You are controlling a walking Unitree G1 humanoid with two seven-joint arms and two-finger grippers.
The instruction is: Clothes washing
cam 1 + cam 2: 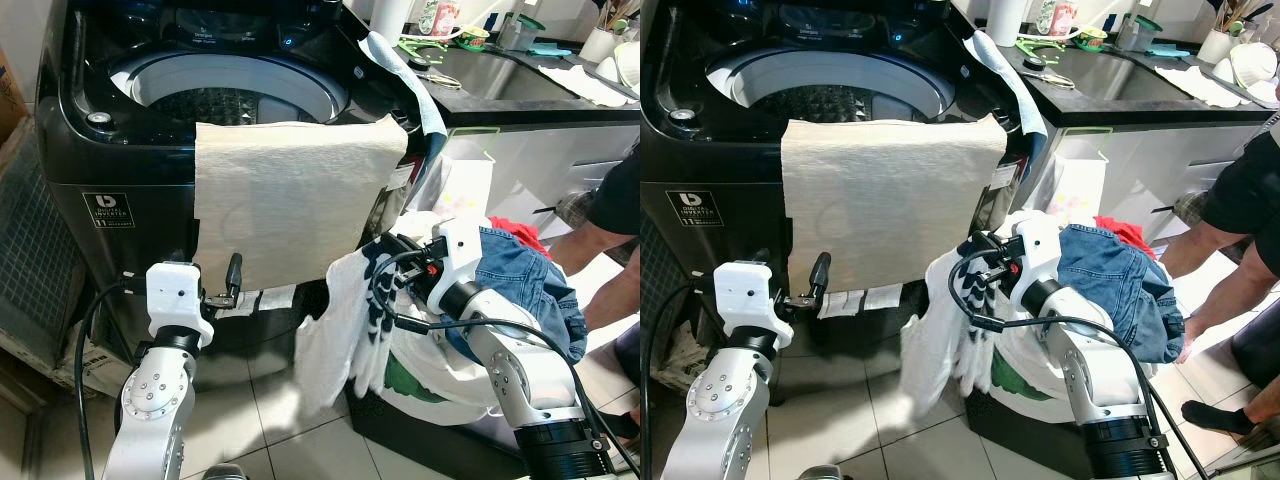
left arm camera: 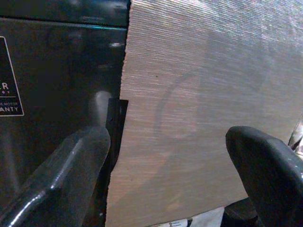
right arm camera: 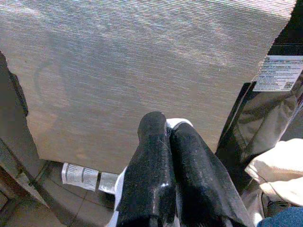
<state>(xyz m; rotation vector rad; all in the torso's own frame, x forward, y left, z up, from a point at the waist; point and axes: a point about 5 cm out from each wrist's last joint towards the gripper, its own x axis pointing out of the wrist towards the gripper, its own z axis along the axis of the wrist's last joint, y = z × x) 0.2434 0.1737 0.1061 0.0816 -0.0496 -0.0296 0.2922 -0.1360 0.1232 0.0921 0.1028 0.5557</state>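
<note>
We stand on a tiled floor [image 1: 280, 410] in a laundry corner, a dark top-loading washing machine [image 1: 120, 170] ahead with its lid up, and a black bench [image 1: 520, 95] with a sink running off toward 2 o'clock.

Our right claw [image 3: 166, 137] has its two black fingers pressed together on a white garment [image 1: 335, 330], a sliver of white cloth showing between the tips. The garment hangs down from the claw toward the floor, at about 5 o'clock from the machine's front. Just behind this arm sits a laundry basket [image 1: 1040, 420] heaped with clothes, blue jeans [image 1: 525, 280] on top and something red [image 1: 515, 232] at 12 o'clock of them.

Our left claw [image 1: 232, 280] is spread wide, empty, close to the machine's front panel, its fingers framing the lower edge of a beige towel [image 1: 290, 195]. That towel is draped over the front rim of the open drum and hangs flat down the front.

A person [image 1: 1240, 210] in a dark top stands at 3 o'clock, beside the basket.
</note>
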